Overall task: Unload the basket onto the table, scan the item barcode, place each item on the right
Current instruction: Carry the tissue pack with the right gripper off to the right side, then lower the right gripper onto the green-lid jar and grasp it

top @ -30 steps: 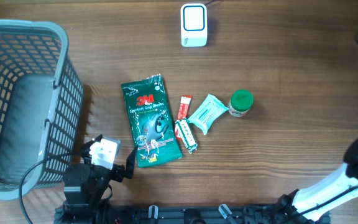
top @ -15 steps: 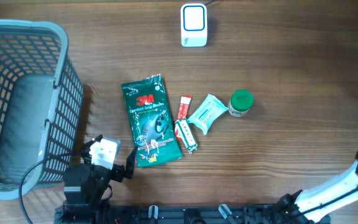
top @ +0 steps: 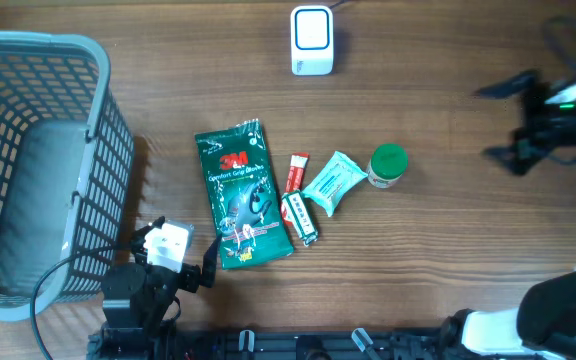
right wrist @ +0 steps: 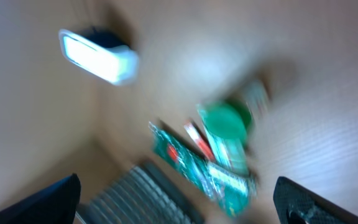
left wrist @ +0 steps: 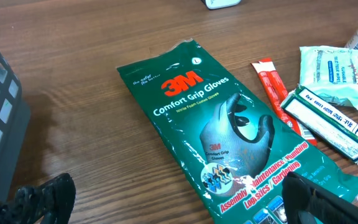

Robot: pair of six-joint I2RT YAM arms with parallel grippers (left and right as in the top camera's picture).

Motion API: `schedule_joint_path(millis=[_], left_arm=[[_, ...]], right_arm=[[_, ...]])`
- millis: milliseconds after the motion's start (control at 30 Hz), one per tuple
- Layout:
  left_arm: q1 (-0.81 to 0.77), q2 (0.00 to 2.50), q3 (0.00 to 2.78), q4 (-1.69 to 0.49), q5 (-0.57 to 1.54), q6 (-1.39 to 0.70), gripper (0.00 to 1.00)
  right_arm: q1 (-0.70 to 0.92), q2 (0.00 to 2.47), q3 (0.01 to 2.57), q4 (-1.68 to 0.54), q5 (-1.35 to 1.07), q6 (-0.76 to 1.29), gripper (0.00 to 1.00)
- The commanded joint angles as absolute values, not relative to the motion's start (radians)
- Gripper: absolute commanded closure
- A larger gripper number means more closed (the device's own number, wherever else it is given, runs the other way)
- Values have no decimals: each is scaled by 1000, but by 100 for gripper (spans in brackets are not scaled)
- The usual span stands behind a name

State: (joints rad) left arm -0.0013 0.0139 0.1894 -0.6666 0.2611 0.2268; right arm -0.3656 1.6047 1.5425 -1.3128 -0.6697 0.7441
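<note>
Overhead, right gripper (top: pixel 498 120) hung agape, empty, well right of glove packet (top: pixel 242 195); left wrist read packet lettering, left gripper (left wrist: pixel 173 196) agape.

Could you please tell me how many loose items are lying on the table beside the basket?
6: glove pack leftmost, red sachet, slim box below it, wipes packet, green-lidded jar, red-and-white packet rightmost. The basket may hide more.

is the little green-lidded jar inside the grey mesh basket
No, the green-lidded jar sits on the wooden table, far right of the grey basket.
</note>
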Motion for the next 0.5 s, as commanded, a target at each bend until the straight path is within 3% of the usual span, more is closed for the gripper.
schedule_joint_path(millis=[0, 267, 467], left_arm=[[3, 7, 183, -664, 280, 221, 0], [3, 7, 183, -664, 280, 221, 0], [3, 7, 183, -664, 280, 221, 0]], right_arm=[[-187, 1615, 1516, -1354, -497, 1080, 0], [96, 1671, 1460, -1347, -234, 1673, 0], [113, 1824, 1456, -1287, -236, 1757, 0]])
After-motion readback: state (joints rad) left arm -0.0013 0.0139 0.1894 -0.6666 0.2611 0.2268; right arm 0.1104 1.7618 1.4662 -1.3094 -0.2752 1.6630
